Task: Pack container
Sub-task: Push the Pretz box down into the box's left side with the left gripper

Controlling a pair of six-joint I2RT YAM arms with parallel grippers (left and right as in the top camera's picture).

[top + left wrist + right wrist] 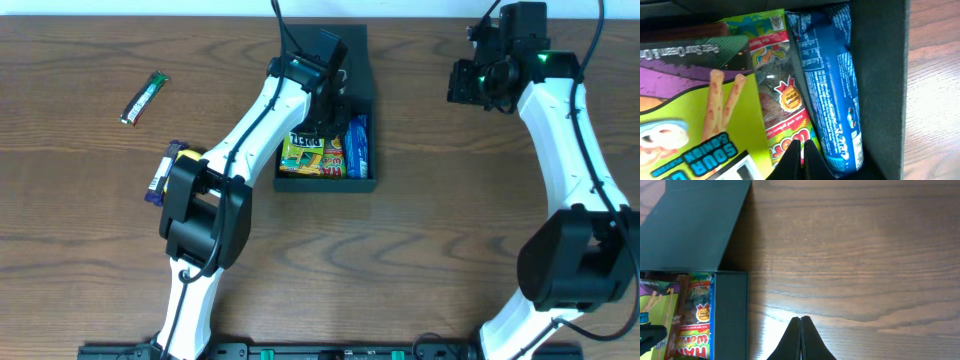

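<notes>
The container [325, 186] sits at the far middle of the table, its lid [352, 48] thrown back flat on the side away from the robot. Its tray already holds a yellow-green stick-snack box [705, 125], a gummy-worm packet [782, 100] and a long blue packet [832, 85] lying along the right-hand wall, with their long axes running from front to back.

The left gripper [801, 155] hangs inside the tray directly over the gummy-worm packet. Its fingers are pressed together with nothing between them.

Three loose packets lie outside the tray, all well off to the left. A slim green bar [145, 97] lies near the far left of the table, its long axis slanting from near-left to far-right. A dark blue-purple packet and a yellow one lie closer in, the yellow one partly hidden by the left arm's elbow link.

The right gripper [468, 85] is on the opposite side, over bare wood just to the right of the container, and its fingers are also closed on nothing.

Packing looks well along. If those three packets are meant to go in, all lie to the left of the tray, so the left arm is clearly the nearer one. It would probably need to lift out, swing left and turn its wrist to close across the bar's slanted narrow width.
</notes>
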